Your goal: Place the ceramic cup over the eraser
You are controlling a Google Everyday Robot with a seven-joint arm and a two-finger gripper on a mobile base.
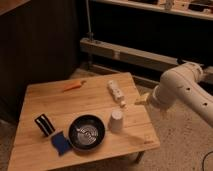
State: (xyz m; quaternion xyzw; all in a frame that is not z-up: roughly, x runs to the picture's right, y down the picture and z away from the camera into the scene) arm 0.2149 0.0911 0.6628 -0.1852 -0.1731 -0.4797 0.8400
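Markings: the eraser [44,124] shows white stripes across its black face. The white bottle-like object [116,93] has a few darker patches, but no lettering can be made out on it.
Arm pose: the white arm [184,85] comes in from the right, its thick perforated segment sloping up and leftward toward the table's right edge.
Gripper: the gripper [140,99] hangs just off the right edge of the wooden table [95,102]. It is level with the near end of the bottle-like object and points down.
Jaws: spread wide, nothing between them, touching nothing.
Ceramic cup: the ceramic cup [116,120] stands on the table's front-right part with its narrower end up. It is just beside the right rim of the pan and near the bottle-like object's near end, below and left of the gripper and clear of it.
Eraser: on edge at the table's front-left, well apart from the cup, with the pan between the two.
Pan: the black pan [87,132] sits at front centre and has pale rings on its inside.
Blue pad: the blue sponge-like pad [60,143] lies at the pan's left rim, just in front of the eraser.
Orange item: the carrot-like piece [74,86] lies toward the table's far side, left of centre.
Count on table: one cup, one eraser, one pan, one blue pad, one bottle-like object, one orange piece, six in all.
Count of rig: one arm, one gripper.
Surroundings: a metal rail [135,55] runs behind the table.
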